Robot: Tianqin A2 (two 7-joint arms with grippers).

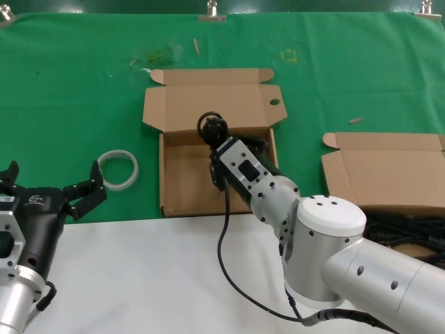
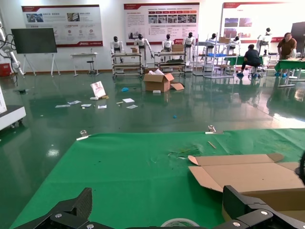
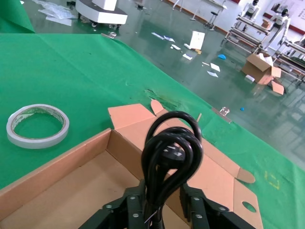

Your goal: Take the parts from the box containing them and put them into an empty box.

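Right hand [image 3: 159, 202]: opening to let go of a coiled black cord [image 3: 167, 152], low in the empty box [image 1: 182, 186].
Left hand [image 1: 52, 189]: spread wide, idle near the tape ring [image 1: 117, 169].
Handling: light, floppy; I'd pinch the bundled loops, not one strand.

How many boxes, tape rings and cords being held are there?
Cardboard boxes: 2, the middle box and the right box.
Tape rings: 1.
Held black cords: 1, in the right tool.
Total: 4.
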